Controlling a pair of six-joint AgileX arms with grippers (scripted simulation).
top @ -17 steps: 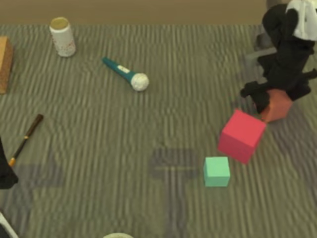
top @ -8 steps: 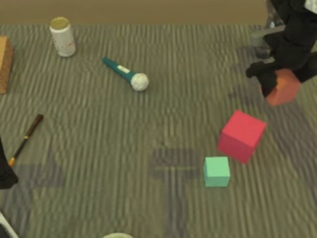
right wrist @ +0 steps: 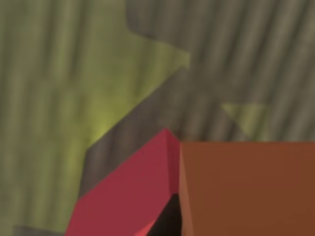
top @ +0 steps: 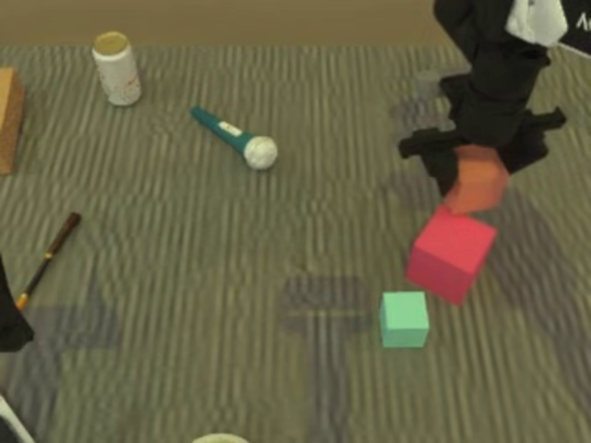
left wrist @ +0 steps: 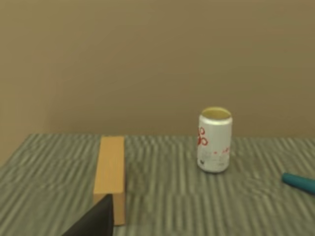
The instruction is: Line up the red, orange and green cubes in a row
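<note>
Above striped cloth [top: 277, 369], right gripper [top: 480, 171] grasps orange cube [top: 476, 185] near red cube [top: 451, 254].

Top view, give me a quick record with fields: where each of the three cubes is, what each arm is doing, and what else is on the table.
orange cube: held by the right gripper, lifted, just behind the red cube
red cube: on the table, right of centre, turned at an angle
green cube: on the table, in front and left of the red cube, apart from it
row: not yet formed
left gripper: parked at the table's left edge
other things: can, microphone, cork block, brush
</note>
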